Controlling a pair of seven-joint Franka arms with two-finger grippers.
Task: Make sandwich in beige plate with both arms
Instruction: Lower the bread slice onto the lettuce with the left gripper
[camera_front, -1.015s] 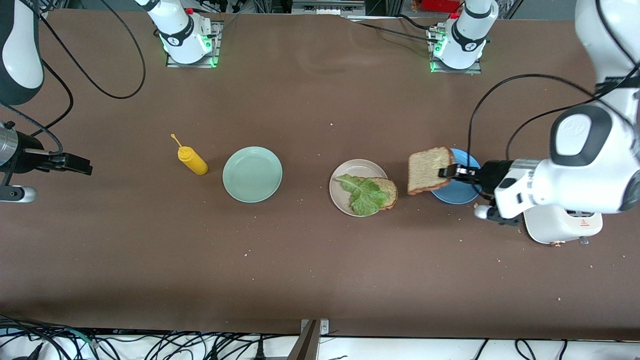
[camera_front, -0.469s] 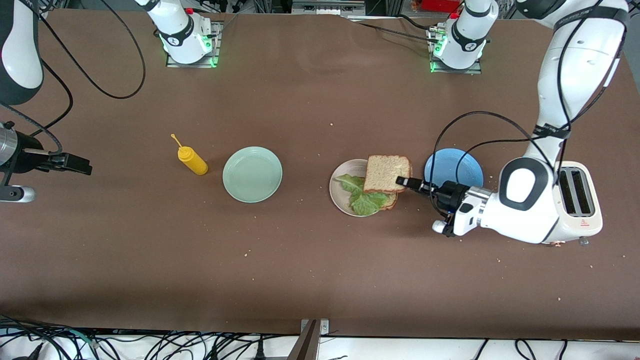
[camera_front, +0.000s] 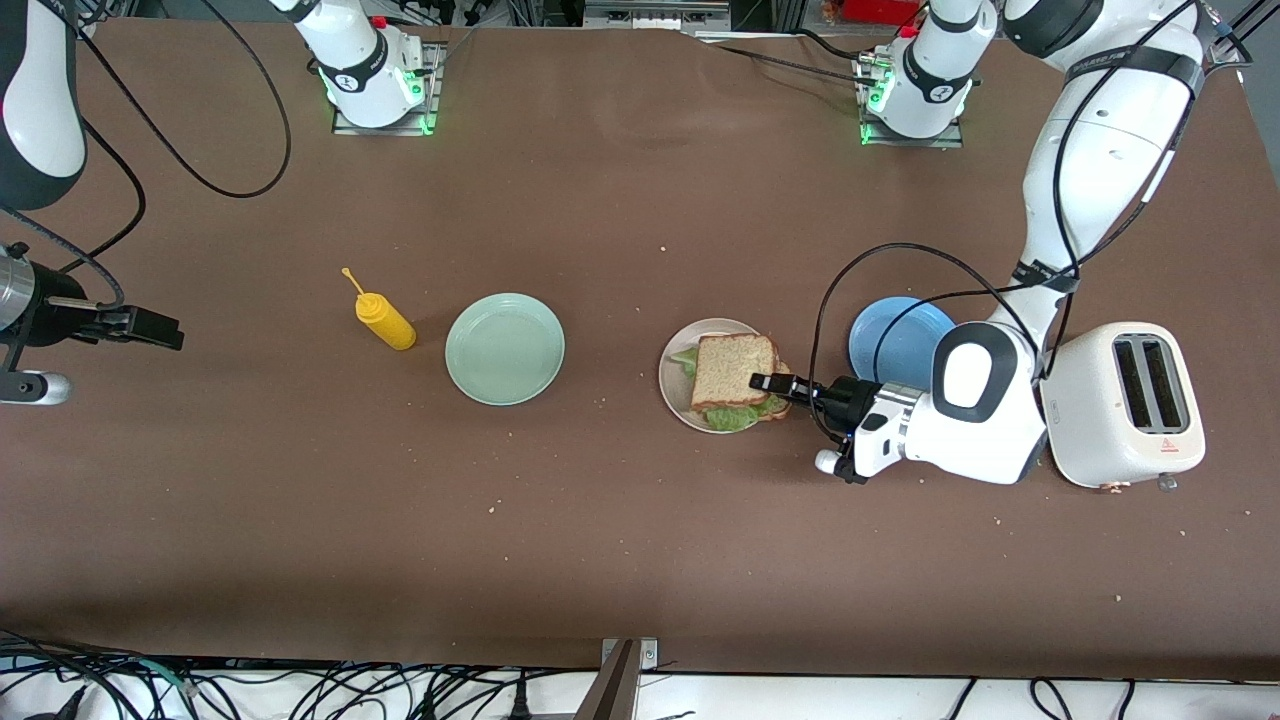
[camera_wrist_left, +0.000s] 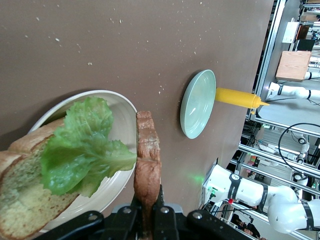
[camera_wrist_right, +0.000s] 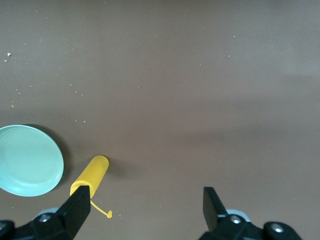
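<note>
The left gripper (camera_front: 762, 381) is pinching the top slice of bread (camera_front: 733, 368) by one edge, its fingers pressed onto the crust. Over the last second it has carried this slice from above the blue plate (camera_front: 890, 340) across to the beige plate (camera_front: 678, 385). The slice now hangs directly above the lettuce leaf (camera_wrist_left: 82, 147) and the bottom slice (camera_wrist_left: 22, 192), both of which lie in the beige plate just ahead of the fingertips.

In the left wrist view the top slice is seen edge-on, a gap showing between it and the leaf. It is judged to be hovering rather than resting on the stack.

Consequence for the task: transport is finished and only placement remains. The next move calls for a short descent, then release, so that the top slice settles square over the leaf. One edge of the leaf shows past the slice on the side nearer the front camera; a skewed release could push it further out.

The right gripper (camera_wrist_right: 145, 205) waits with its fingers spread, over bare table (camera_front: 640, 540) at the right arm's end, near the yellow bottle (camera_wrist_right: 90, 176) and mint-green plate (camera_wrist_right: 29, 160). The toaster (camera_front: 1125, 405) stands beside the left arm.
</note>
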